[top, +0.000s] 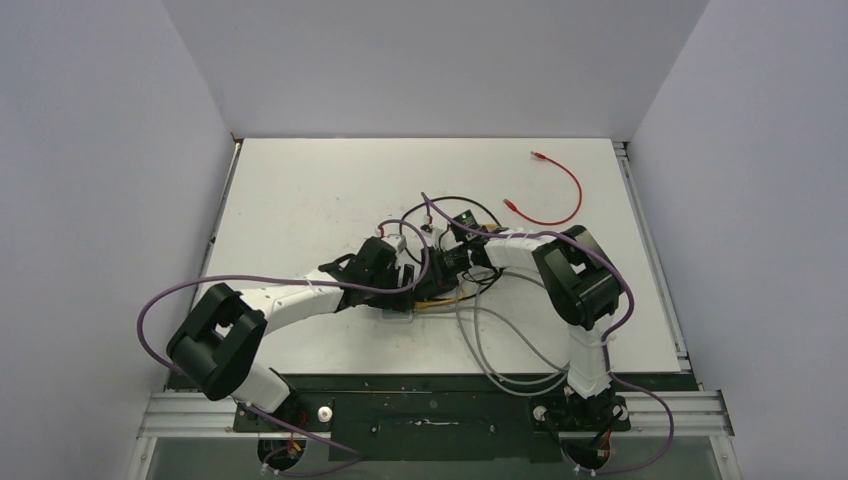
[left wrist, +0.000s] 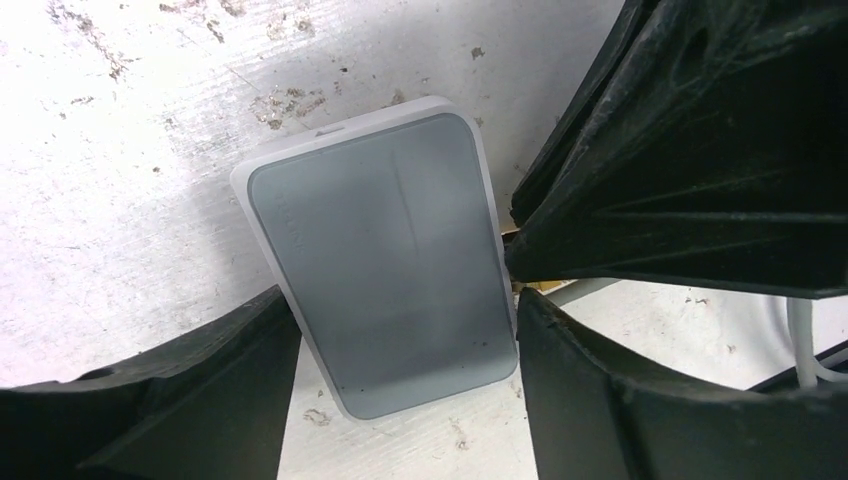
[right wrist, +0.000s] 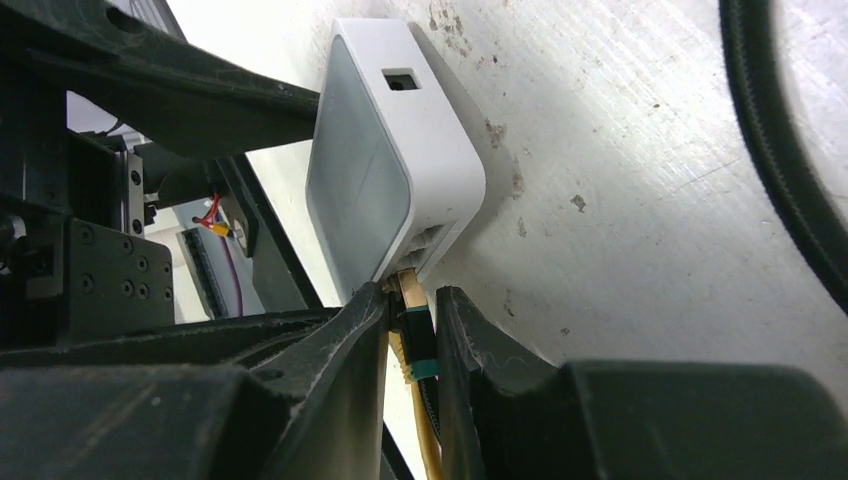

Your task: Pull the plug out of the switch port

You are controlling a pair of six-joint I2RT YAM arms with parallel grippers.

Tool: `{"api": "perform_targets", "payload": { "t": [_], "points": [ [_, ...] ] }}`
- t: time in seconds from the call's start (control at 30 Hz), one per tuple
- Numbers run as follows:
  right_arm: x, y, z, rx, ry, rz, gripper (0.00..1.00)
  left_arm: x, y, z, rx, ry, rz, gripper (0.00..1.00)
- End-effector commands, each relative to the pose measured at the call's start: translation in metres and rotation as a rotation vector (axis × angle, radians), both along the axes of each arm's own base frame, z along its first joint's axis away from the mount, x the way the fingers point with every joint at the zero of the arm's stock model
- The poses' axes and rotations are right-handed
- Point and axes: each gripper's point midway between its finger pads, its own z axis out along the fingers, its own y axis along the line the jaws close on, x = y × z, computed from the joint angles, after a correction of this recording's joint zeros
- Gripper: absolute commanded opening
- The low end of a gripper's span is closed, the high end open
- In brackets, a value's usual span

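Observation:
The switch (left wrist: 385, 260) is a flat pale grey box with rounded corners, lying on the white table. My left gripper (left wrist: 400, 300) straddles its near end, with one finger (left wrist: 150, 400) beside each long side, closing on it. In the right wrist view the switch (right wrist: 390, 180) shows its socket edge. A yellow plug (right wrist: 410, 320) with a black and green band sits in a socket there. My right gripper (right wrist: 412, 295) is shut on that plug, right at the socket. The yellow cable (right wrist: 430, 440) runs back between the fingers. From above, the left gripper (top: 405, 285) and the right gripper (top: 440, 272) meet mid-table and hide part of the switch.
A loose red cable (top: 550, 190) lies at the back right. A black cable (top: 460, 200) loops behind the grippers and shows in the right wrist view (right wrist: 780, 150). Grey cables (top: 500, 350) trail toward the right arm's base. White walls enclose the table.

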Motion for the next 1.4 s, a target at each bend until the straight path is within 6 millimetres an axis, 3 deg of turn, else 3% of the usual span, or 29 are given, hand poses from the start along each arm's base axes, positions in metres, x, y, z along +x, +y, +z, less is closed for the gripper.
{"api": "perform_targets", "payload": {
  "t": [0.0, 0.27, 0.37, 0.4, 0.43, 0.5, 0.53, 0.57, 0.8, 1.17, 1.37],
  "points": [
    [0.008, -0.003, 0.005, -0.014, -0.069, -0.017, 0.05, 0.008, 0.006, 0.009, 0.029, -0.039, 0.024, 0.55],
    [0.009, -0.005, 0.008, -0.017, -0.084, -0.017, 0.05, 0.002, 0.008, 0.006, 0.028, -0.016, 0.024, 0.05],
    [0.008, -0.006, 0.007, -0.018, -0.084, -0.017, 0.05, 0.000, 0.007, 0.007, 0.021, -0.011, 0.022, 0.01],
    [0.008, -0.006, 0.008, -0.017, -0.085, -0.016, 0.05, 0.000, 0.006, 0.008, 0.015, -0.011, 0.016, 0.03],
    [0.008, -0.007, 0.009, -0.016, -0.086, -0.018, 0.05, 0.000, 0.005, 0.009, 0.006, -0.014, 0.011, 0.18],
    [0.008, -0.007, 0.009, -0.015, -0.085, -0.021, 0.05, 0.000, 0.004, 0.012, -0.001, -0.025, 0.014, 0.64],
    [0.008, -0.006, 0.009, -0.014, -0.085, -0.022, 0.05, 0.000, 0.003, 0.013, -0.008, -0.032, 0.013, 0.93],
    [0.008, -0.006, 0.010, -0.012, -0.083, -0.025, 0.05, -0.001, 0.003, 0.015, -0.014, -0.039, 0.011, 0.98],
    [0.009, -0.002, 0.014, 0.012, -0.081, -0.031, 0.05, -0.008, 0.007, 0.022, -0.031, -0.070, 0.003, 0.96],
    [0.010, 0.005, 0.046, 0.124, -0.148, -0.014, 0.05, -0.015, -0.002, 0.023, -0.124, -0.053, 0.007, 0.96],
    [0.009, 0.005, 0.060, 0.150, -0.192, 0.011, 0.05, -0.007, -0.004, 0.048, -0.292, -0.078, 0.034, 0.96]
  ]
}}
